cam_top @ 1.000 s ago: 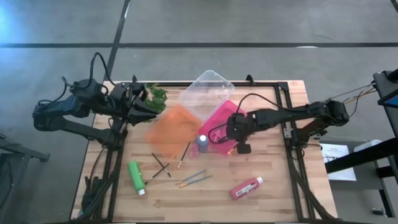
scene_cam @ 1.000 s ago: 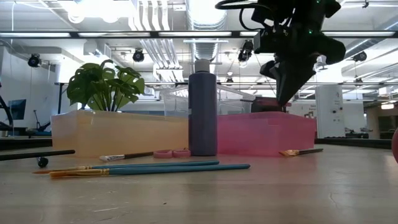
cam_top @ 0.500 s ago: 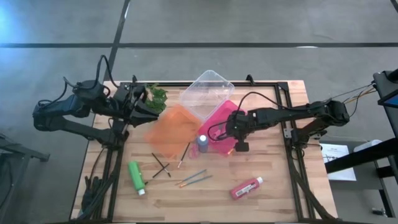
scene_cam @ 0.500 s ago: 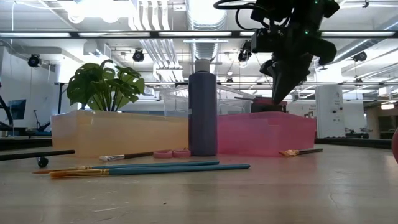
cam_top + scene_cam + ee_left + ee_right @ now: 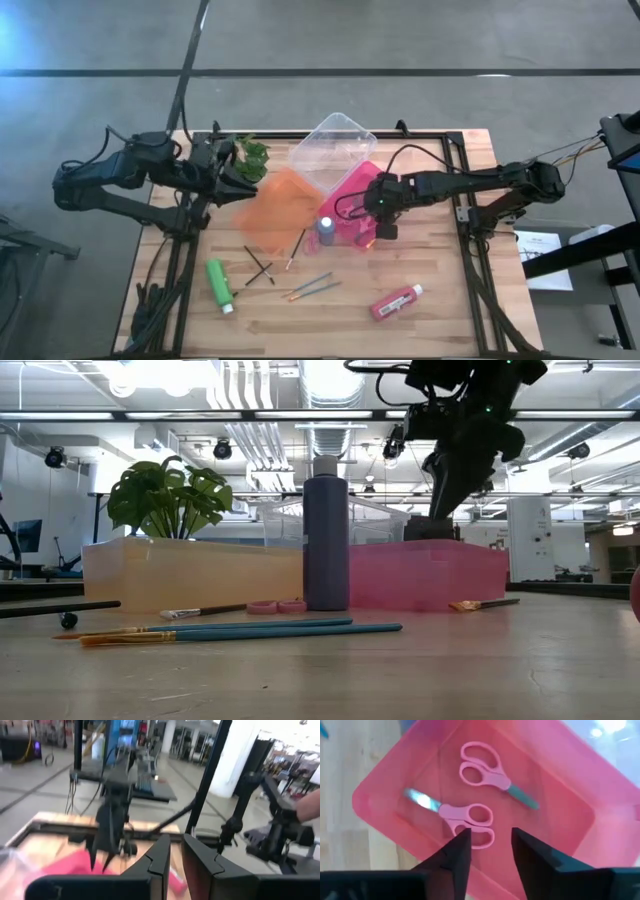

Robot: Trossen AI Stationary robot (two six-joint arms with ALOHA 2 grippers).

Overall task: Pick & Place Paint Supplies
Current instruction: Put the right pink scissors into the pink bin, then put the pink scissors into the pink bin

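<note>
My right gripper (image 5: 491, 832) is open and points down into the pink tray (image 5: 555, 785), just above two pink-handled scissors (image 5: 470, 817) (image 5: 482, 770) that lie flat on its floor. In the high view my right gripper (image 5: 376, 230) is over the tray's near right part. A blue-purple bottle (image 5: 326, 232) stands upright against the tray's near wall. A green bottle (image 5: 219, 285) and a red bottle (image 5: 396, 301) lie on the table. Thin brushes (image 5: 312, 288) (image 5: 258, 265) lie between them. My left gripper (image 5: 248, 176) hovers shut by the plant and touches nothing.
An orange tray (image 5: 275, 205) and a clear tray (image 5: 335, 145) sit beside the pink one. A leafy plant (image 5: 252, 152) stands at the far left. In the low view pink scissor rings (image 5: 276, 606) and blue-handled brushes (image 5: 250, 628) lie before the bottle (image 5: 326, 540).
My right gripper has hardly moved and is still above the pink tray's near right part. In the low view its fingertips are still above the tray's wall. No object has moved.
</note>
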